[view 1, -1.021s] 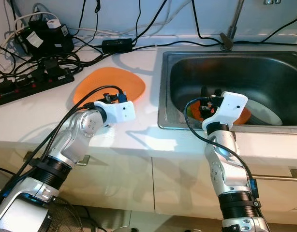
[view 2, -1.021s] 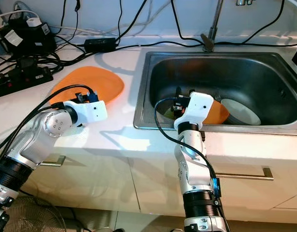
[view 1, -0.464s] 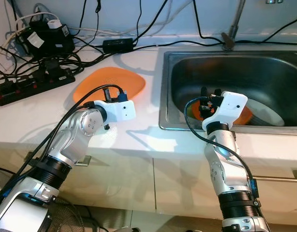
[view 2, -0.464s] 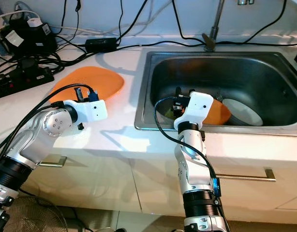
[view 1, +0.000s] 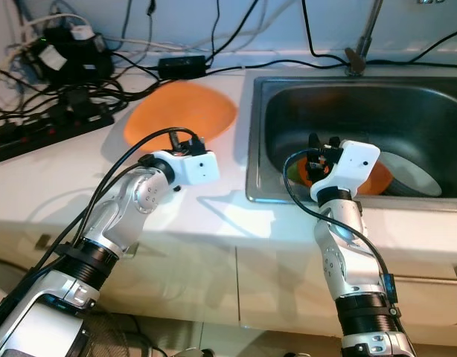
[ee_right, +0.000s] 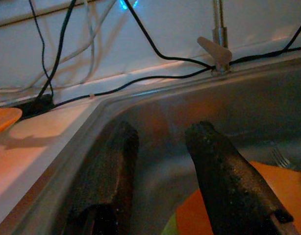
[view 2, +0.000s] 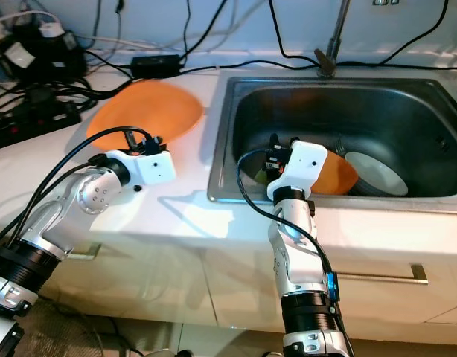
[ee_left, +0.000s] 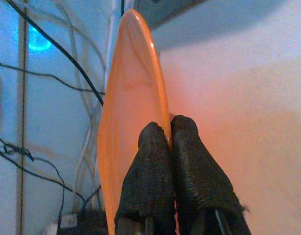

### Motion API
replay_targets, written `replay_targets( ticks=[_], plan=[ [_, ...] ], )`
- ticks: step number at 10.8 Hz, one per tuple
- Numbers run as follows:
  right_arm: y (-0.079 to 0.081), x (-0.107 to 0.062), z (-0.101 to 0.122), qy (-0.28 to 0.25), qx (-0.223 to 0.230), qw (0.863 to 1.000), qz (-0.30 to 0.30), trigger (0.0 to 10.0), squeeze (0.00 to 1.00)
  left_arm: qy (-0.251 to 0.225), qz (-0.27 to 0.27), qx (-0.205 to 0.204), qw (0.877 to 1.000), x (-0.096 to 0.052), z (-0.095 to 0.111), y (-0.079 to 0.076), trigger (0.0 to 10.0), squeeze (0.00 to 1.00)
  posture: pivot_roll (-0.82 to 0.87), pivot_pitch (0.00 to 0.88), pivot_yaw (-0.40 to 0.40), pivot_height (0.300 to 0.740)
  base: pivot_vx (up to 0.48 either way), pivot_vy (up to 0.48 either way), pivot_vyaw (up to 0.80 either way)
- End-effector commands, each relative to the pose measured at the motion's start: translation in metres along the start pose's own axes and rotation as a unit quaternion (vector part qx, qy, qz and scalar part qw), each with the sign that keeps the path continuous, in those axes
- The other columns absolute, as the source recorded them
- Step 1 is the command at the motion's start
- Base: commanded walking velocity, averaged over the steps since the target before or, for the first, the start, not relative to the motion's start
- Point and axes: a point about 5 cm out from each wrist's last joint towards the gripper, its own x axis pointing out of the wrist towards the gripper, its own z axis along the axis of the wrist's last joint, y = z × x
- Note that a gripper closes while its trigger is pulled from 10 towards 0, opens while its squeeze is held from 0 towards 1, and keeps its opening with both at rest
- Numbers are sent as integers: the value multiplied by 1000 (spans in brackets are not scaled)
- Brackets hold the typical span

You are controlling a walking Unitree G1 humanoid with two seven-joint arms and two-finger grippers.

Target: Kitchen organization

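Note:
An orange plate (view 1: 180,114) hangs just above the white counter (view 1: 57,178), left of the sink. My left gripper (ee_left: 169,131) is shut on its near rim, with the black fingers (ee_left: 150,161) pinching the edge. My right gripper (ee_right: 158,142) is open over the front left part of the steel sink (view 1: 377,111), with nothing between its fingers. Under it lie another orange plate (view 2: 339,172) and a white plate (view 2: 374,172). A fork (ee_right: 282,157) rests on the sink floor.
Power strips and tangled black cables (view 1: 57,89) crowd the back left of the counter. A black adapter (view 1: 184,65) sits behind the plate. The tap (view 1: 362,37) rises behind the sink. Cabinet fronts with a handle (view 2: 385,277) lie below.
My left gripper has lifted the orange plate's near edge and carried it toward the sink. The right arm has held still.

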Motion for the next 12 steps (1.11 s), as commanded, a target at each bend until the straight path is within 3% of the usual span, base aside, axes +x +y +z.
replay_targets(
  ticks=[1,2,3,4,5,8,9,12],
  plan=[
    [1,2,-1,8,2,1000,-2,10000,0,-30,41,17,999,3,10,16,0,0,38,43,79,740,0,0,0],
    [1,3,0,8,9,1000,-2,10000,0,-55,57,20,997,3,18,19,9176,0,38,43,79,740,0,0,0],
    [3,5,3,3,18,1000,1,10000,824,-79,74,18,994,5,26,22,10000,0,37,41,78,740,0,0,0],
    [2,8,7,-1,32,999,-1,10000,1000,-88,78,19,993,5,30,23,10000,0,37,41,78,740,0,0,0],
    [-1,16,22,-16,89,996,-6,10000,1000,-103,83,21,991,8,35,22,10000,0,34,37,77,740,0,0,0],
    [-5,23,37,-26,172,985,-6,10000,1000,-115,80,21,990,10,40,19,10000,0,32,37,76,740,0,0,0],
    [1,24,40,-17,243,970,17,10000,1000,-123,75,22,989,11,43,17,10000,0,29,33,77,740,0,0,0],
    [10,24,46,-11,305,951,58,10000,1000,-139,73,21,987,15,51,16,10000,0,27,30,78,740,0,0,0]
  ],
)
